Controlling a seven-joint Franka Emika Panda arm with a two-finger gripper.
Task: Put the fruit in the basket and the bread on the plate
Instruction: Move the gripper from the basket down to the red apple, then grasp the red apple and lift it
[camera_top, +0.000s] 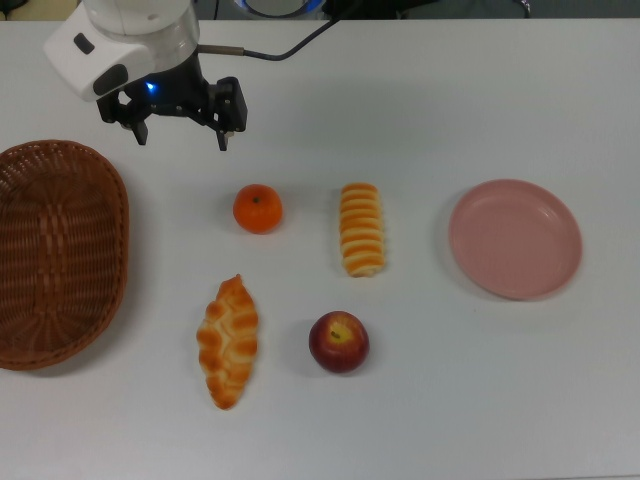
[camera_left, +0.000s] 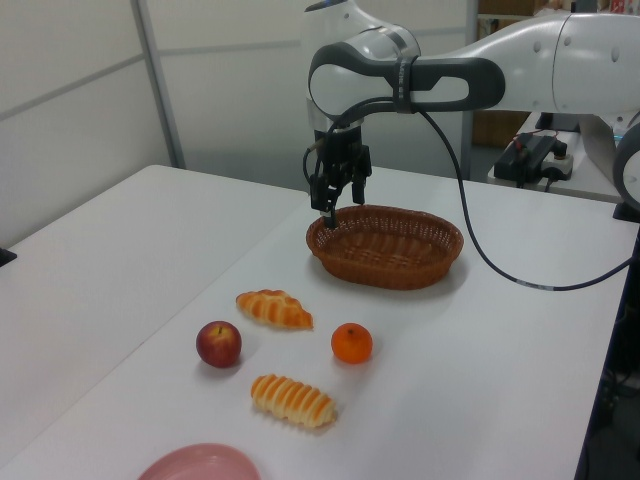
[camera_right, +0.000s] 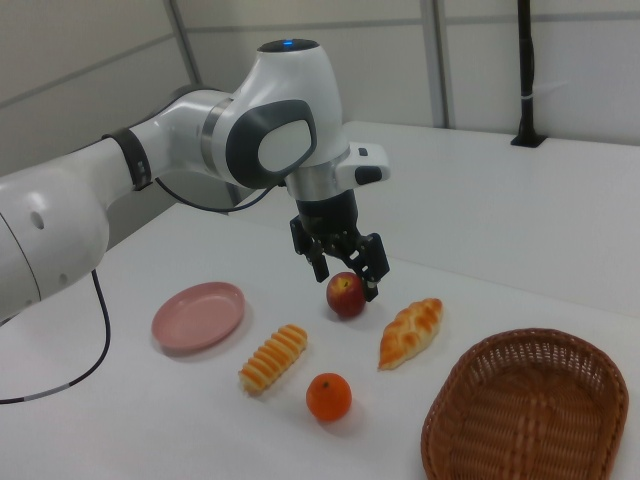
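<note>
1. Gripper (camera_top: 181, 137) hangs above the tabletop (camera_top: 420, 110) near the far edge in the top view, toward the top view's left. Fingers spread apart, nothing between them: released. A blue light glows on its body.
2. In the top view the gripper sits above bare tabletop between the basket and the mandarin, closer to the far edge than either; it touches neither.
3. Basket (camera_top: 55, 250): reddish-brown wicker, oval, at the tabletop's left edge in the top view, partly cut off by the frame. Nothing lies in it in the right view (camera_right: 525, 410).
4. Mandarin (camera_top: 258, 208): bright orange, on the tabletop near the middle, right of the basket in the top view and well apart from it.
5. Ridged loaf (camera_top: 361, 228): golden with pale cross stripes, lying just right of the mandarin in the top view, long axis running from the far edge toward the near edge. Not touching the mandarin.
6. Plate (camera_top: 515, 238): pale pink, round, raised rim, toward the tabletop's right edge in the top view. Bare; well apart from the ridged loaf.
7. Braided loaf (camera_top: 228, 342): knobbly, pointed ends, nearer the tabletop's near edge in the top view, below the mandarin, between the basket and the apple.
8. Apple (camera_top: 339, 341): dark red with a yellowish patch around the stem, right of the braided loaf in the top view, below the ridged loaf.
9. A black cable (camera_top: 290, 45) runs from the arm (camera_top: 120, 30) across the far edge of the tabletop.
</note>
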